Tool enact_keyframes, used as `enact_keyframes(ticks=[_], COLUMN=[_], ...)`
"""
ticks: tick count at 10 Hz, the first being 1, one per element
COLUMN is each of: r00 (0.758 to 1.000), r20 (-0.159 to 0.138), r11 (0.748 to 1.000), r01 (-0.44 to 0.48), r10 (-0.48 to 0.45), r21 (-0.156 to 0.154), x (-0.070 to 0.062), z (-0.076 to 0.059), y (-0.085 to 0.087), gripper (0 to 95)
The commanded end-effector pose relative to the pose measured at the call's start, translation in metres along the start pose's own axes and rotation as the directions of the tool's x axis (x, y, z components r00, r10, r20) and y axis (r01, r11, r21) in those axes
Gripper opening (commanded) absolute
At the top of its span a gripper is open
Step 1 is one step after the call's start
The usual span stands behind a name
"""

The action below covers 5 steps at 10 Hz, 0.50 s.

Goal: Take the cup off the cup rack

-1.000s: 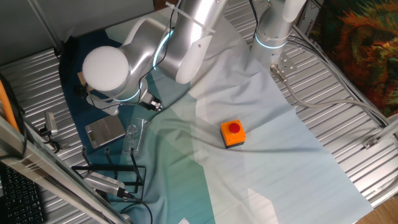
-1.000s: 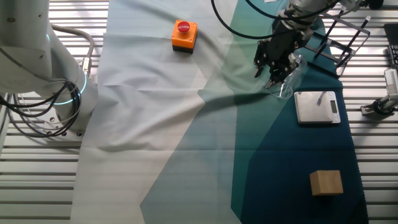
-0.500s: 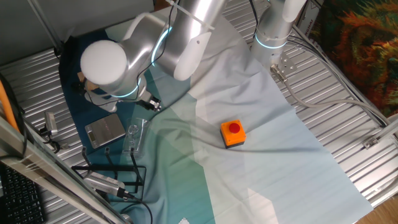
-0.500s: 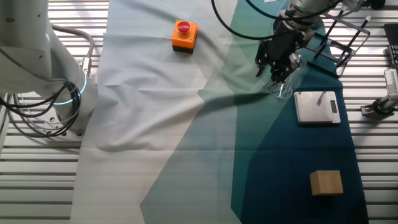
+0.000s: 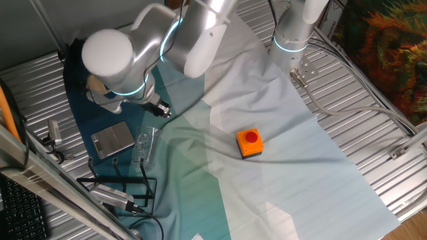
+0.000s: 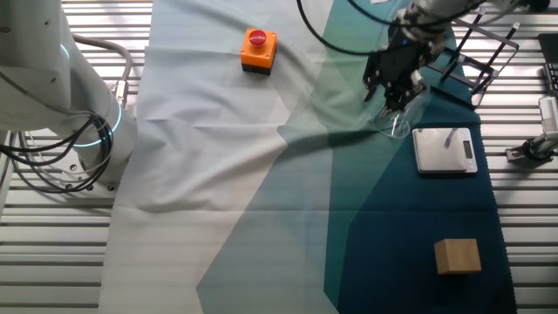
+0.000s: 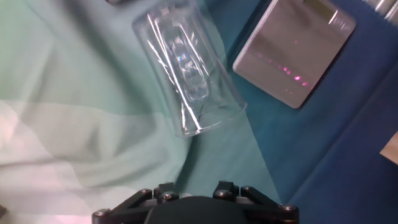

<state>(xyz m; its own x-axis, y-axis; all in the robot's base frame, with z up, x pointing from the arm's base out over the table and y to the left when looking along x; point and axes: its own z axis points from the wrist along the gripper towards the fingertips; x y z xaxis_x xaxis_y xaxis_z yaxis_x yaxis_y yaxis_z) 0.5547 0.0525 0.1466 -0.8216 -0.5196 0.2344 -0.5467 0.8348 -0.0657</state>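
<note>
Clear cup unmoved — fingers higher.

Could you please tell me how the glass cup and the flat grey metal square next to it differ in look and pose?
The cup is clear and colourless, so the cloth shows through it; the grey metal square is opaque with a dull sheen. The cup is a round tumbler lying on its side; the square is a thin slab lying flat. The cup rests on the pale green cloth, the square on the dark blue part. Both lie off the cup rack, untouched by the gripper.
</note>
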Motion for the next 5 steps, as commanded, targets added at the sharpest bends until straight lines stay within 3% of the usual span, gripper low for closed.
enact_keyframes(ticks=[1,2,5], r00=[0.998,0.995,0.991], r20=[0.07,0.098,0.134], r11=[1.0,1.0,1.0], r01=[0.007,0.013,0.025], r10=[-0.007,-0.012,-0.025], r21=[-0.004,-0.005,-0.001], x=[-0.005,-0.008,-0.015], z=[-0.016,-0.02,-0.026], y=[0.002,0.003,0.003], gripper=[19.0,19.0,19.0])
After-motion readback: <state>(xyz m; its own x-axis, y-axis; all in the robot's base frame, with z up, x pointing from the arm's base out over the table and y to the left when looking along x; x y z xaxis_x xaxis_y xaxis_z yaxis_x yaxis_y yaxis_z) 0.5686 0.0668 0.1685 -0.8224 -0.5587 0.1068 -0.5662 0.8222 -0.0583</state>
